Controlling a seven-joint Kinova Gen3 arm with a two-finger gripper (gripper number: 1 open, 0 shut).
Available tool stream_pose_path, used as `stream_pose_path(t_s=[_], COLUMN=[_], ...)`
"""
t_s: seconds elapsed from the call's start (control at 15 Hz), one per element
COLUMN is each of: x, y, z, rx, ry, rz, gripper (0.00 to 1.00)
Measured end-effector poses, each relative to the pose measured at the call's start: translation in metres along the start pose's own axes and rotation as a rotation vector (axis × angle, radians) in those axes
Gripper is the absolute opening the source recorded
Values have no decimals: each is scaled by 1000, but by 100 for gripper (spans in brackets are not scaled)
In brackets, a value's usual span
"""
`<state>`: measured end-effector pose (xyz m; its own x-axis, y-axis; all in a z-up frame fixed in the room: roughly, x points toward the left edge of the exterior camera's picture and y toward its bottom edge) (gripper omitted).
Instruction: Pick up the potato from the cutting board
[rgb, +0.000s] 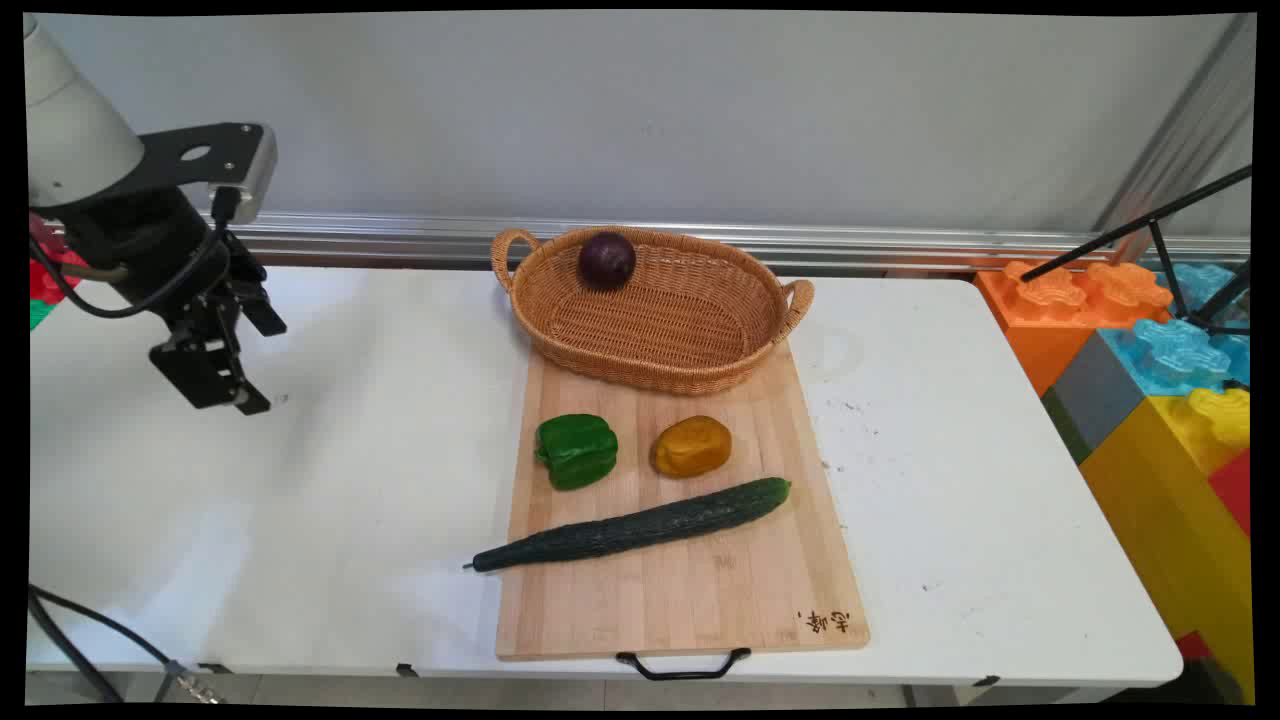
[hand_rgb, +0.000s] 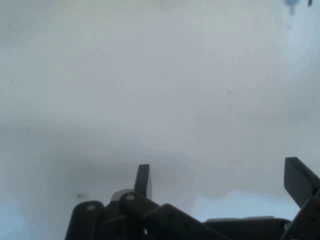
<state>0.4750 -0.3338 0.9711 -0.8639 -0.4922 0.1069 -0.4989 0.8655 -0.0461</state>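
Note:
My black gripper (rgb: 245, 365) hangs over the bare left part of the white table (rgb: 330, 480), far from the food. In the hand view its fingers (hand_rgb: 143, 181) stand wide apart with only white table between them, so the gripper (hand_rgb: 220, 180) is open and empty. A wooden cutting board (rgb: 690, 580) lies mid-table. On it are a green pepper (rgb: 577, 451), a yellow-orange vegetable (rgb: 691, 446) and a long dark cucumber (rgb: 632, 525) whose tip overhangs the board's left edge. A wicker basket (rgb: 655, 325) rests on the board's far end, with a dark purple round vegetable (rgb: 606, 260) inside.
Large coloured toy blocks (rgb: 1150, 350) stand beyond the table's right edge, with a black tripod leg (rgb: 1140, 225) over them. A metal rail (rgb: 400, 235) runs along the wall behind the table. The board's black handle (rgb: 683, 665) hangs over the table's front edge.

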Motion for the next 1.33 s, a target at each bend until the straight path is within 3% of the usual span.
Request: stream_pose_path(t_s=[0.27, 0.53, 1.0, 1.33], x=[25, 86, 191, 246], y=[0, 6, 25, 32], z=[15, 44, 88, 128], rx=[-32, -52, -58, -51], ry=[121, 216, 270, 286], rz=[-40, -60, -102, -207], gripper=[100, 100, 100, 100])
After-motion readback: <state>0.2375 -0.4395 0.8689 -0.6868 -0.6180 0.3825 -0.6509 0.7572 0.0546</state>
